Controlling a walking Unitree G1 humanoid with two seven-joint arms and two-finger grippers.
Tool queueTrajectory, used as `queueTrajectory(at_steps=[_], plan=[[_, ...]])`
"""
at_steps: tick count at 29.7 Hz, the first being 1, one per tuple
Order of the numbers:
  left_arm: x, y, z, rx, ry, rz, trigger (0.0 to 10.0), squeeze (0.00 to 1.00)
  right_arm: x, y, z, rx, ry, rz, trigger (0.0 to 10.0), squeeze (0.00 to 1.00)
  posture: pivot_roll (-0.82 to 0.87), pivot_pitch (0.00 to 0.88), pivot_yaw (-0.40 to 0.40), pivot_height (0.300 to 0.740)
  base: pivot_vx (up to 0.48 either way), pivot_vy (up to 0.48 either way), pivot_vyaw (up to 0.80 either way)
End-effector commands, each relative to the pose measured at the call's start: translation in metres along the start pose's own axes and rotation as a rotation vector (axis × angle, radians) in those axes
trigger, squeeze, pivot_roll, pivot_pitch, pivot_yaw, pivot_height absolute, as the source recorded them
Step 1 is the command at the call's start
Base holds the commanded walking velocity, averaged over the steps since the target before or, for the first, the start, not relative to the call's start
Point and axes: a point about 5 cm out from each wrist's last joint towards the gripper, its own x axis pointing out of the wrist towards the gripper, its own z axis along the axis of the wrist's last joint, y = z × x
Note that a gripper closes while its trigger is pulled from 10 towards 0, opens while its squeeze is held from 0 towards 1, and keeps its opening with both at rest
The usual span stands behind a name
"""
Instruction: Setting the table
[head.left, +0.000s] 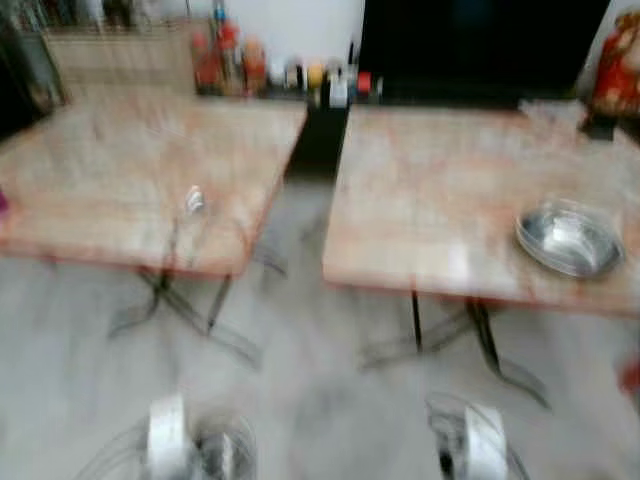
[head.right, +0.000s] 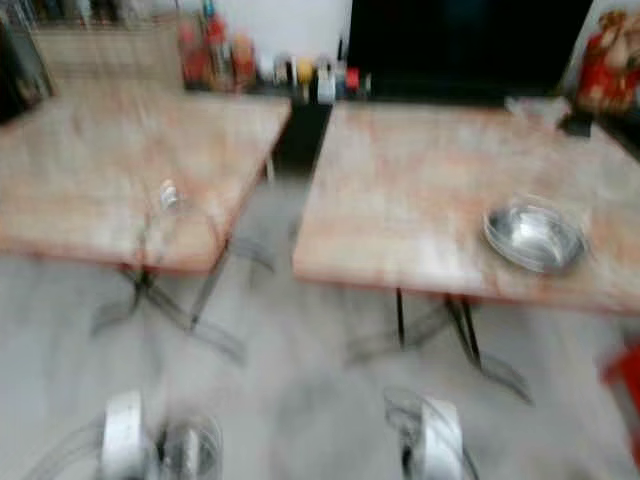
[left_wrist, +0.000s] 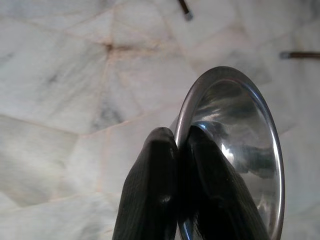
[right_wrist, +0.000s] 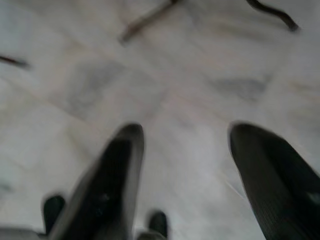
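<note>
My left gripper (left_wrist: 177, 137) is shut on the rim of a shiny steel bowl (left_wrist: 240, 130), held low above the marble floor. One finger is inside the rim and one outside. The left arm (head.left: 165, 435) and the held bowl (head.left: 225, 450) show blurred at the bottom of the head views. My right gripper (right_wrist: 185, 132) hangs open over the floor with nothing between its fingers. A second steel bowl (head.left: 568, 238) rests near the front right of the right-hand marble table (head.left: 430, 200).
The left marble table (head.left: 120, 170) carries a small clear object (head.left: 193, 200), too blurred to identify. A gap with floor separates the two tables. Bottles and jars (head.left: 270, 70) line the back wall. A red object (head.left: 618, 70) stands at the far right. Metal table legs (head.left: 480, 345) stand below.
</note>
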Motion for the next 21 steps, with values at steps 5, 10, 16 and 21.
queueTrajectory(at_steps=[5, 10, 16, 21], plan=[[0.0015, 0.0077, 0.0132, 0.017, -0.032, 0.021, 10.0, 0.0, 0.0035, 0.0116, 0.0136, 0.008, -0.038, 0.025, 10.0, 0.0, -0.03, 0.0, -0.019, 0.74, 0.366, 0.0, 0.0], [0.0017, 0.0071, 0.0137, 0.016, -0.033, 0.02, 10.0, 0.0, 0.0037, 0.0115, 0.0143, -0.001, -0.037, 0.024, 10.0, 0.0, -0.03, 0.0, -0.021, 0.74, 0.371, 0.0, 0.0], [0.0016, 0.0054, 0.012, 0.027, -0.027, 0.013, 10.0, 0.0, 0.0038, 0.0114, 0.0146, -0.01, -0.037, 0.025, 10.0, 0.0, -0.03, 0.0, -0.025, 0.74, 0.053, 0.0, 0.0], [0.0009, 0.0038, 0.0076, 0.054, -0.017, 0.003, 10.0, 0.0, 0.0037, 0.0116, 0.0139, 0.009, -0.033, 0.027, 10.0, 0.0, -0.03, 0.0, -0.02, 0.74, 0.0, 0.0, 0.0]])
